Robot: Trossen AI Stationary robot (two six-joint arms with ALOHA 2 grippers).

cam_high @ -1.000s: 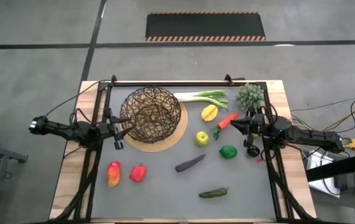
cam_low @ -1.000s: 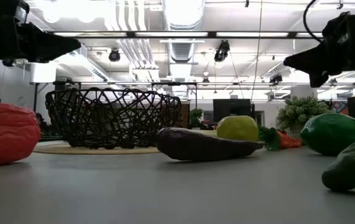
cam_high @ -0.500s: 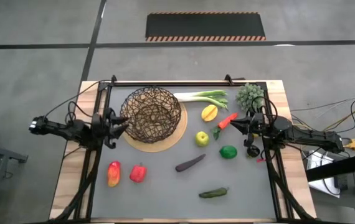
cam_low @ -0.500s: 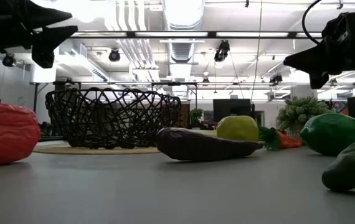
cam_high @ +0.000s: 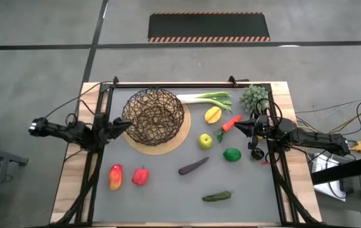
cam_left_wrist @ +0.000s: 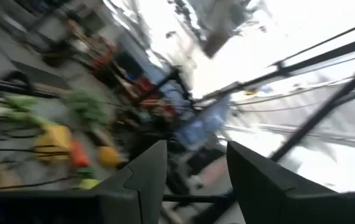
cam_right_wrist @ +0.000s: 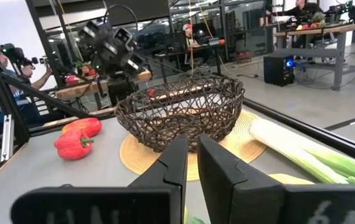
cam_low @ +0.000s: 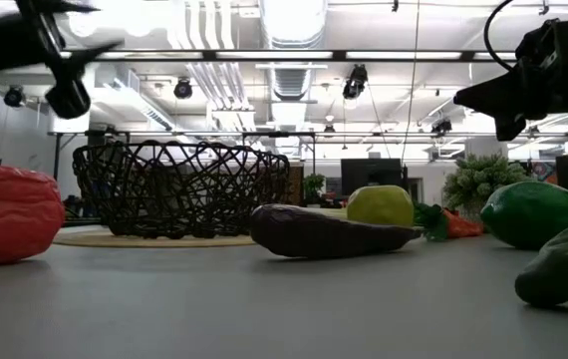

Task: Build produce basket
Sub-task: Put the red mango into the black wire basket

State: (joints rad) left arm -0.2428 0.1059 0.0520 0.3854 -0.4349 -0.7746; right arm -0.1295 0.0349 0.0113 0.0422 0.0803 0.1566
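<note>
Overhead, the left arm reaches in level from the table's left edge, and the left gripper [cam_high: 121,126] sits just beside the left rim of the basket [cam_high: 154,116], its dark fingers [cam_left_wrist: 143,180] parted by a moderate gap in its own wrist view. From table height that gripper [cam_low: 65,60] hangs above and left of the wire bowl [cam_low: 180,187], clear of the surface and of the strands.

The basket stands on its tan base disc in the rear left part of the grey mat, with nothing visible inside. Near the front left lie two red peppers [cam_high: 115,177] [cam_high: 140,176], side by side and well apart from the basket. The leek [cam_high: 207,97] lies behind and to the right of the basket, its white end just beside the rim. Farther right come the lemon [cam_high: 213,114], the green apple [cam_high: 205,140], and the carrot [cam_high: 231,123], clustered near one another. The eggplant [cam_high: 194,166] lies toward the middle, the cucumber [cam_high: 217,196] nearer the front edge, and the lime [cam_high: 232,154] to the right of the apple.

The right arm stretches in level from the right edge; the right gripper [cam_high: 236,126] hovers beside the carrot's red end, its fingers [cam_right_wrist: 175,163] nearly closed with only a thin slit between them and nothing held.
</note>
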